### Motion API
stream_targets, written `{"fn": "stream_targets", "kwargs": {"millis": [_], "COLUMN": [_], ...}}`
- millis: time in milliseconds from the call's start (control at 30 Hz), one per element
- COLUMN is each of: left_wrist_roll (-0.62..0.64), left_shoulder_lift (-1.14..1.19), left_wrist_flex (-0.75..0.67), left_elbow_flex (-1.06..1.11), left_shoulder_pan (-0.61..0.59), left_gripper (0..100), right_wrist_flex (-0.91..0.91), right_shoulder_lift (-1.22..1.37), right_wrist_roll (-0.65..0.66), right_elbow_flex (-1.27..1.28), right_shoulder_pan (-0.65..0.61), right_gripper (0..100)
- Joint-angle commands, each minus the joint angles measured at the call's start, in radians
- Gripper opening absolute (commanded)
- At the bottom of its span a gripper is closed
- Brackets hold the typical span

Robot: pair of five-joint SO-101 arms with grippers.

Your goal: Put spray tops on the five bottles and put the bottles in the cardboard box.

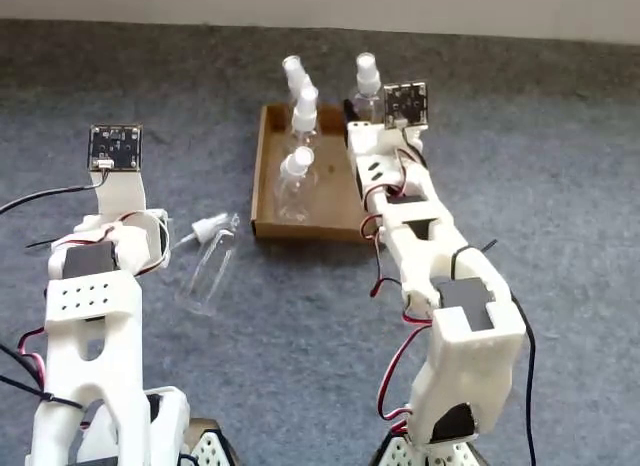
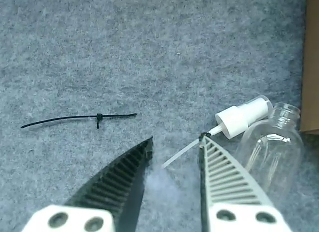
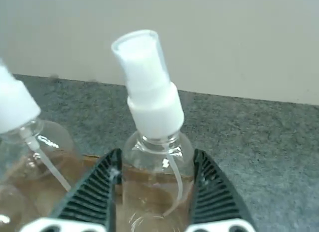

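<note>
Bottle: clear rounded plastic, white cylindrical top.

Soft, even light falls across the grey tabletop. Shadows are faint and short. Small glints show on the clear bottle.

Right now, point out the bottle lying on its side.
The uncapped bottle on the carpet, spray top loose beside it; the other four stand upright, capped.

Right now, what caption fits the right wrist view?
Right pincer clasping a spray-topped bottle, a second bottle beside it.
</note>
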Motion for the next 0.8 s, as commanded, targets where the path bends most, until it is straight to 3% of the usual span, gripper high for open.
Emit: {"fn": "stream_targets", "kwargs": {"millis": [0, 333, 567, 767], "left_wrist_roll": [0.012, 0.012, 0.012, 0.012], "left_shoulder_lift": [-0.013, -0.013, -0.013, -0.013], "left_wrist_flex": [-0.014, -0.017, -0.017, -0.017], "left_elbow_flex": [-0.004, -0.004, -0.004, -0.004], "left_shoulder_pan": [-0.01, -0.01, -0.01, -0.008], "left_gripper": [15, 15, 15, 15], "right_wrist_flex": [-0.025, -0.021, -0.016, -0.015], "right_shoulder_lift": [-0.013, -0.015, -0.015, -0.016], "right_wrist_roll": [-0.009, -0.009, -0.009, -0.009], "right_elbow_flex": [-0.07, -0.065, -0.064, -0.064], "right_shoulder_pan": [0.01, 0.007, 0.005, 0.005], "right_gripper": [0.4, 1.6, 18.3, 23.5]}}
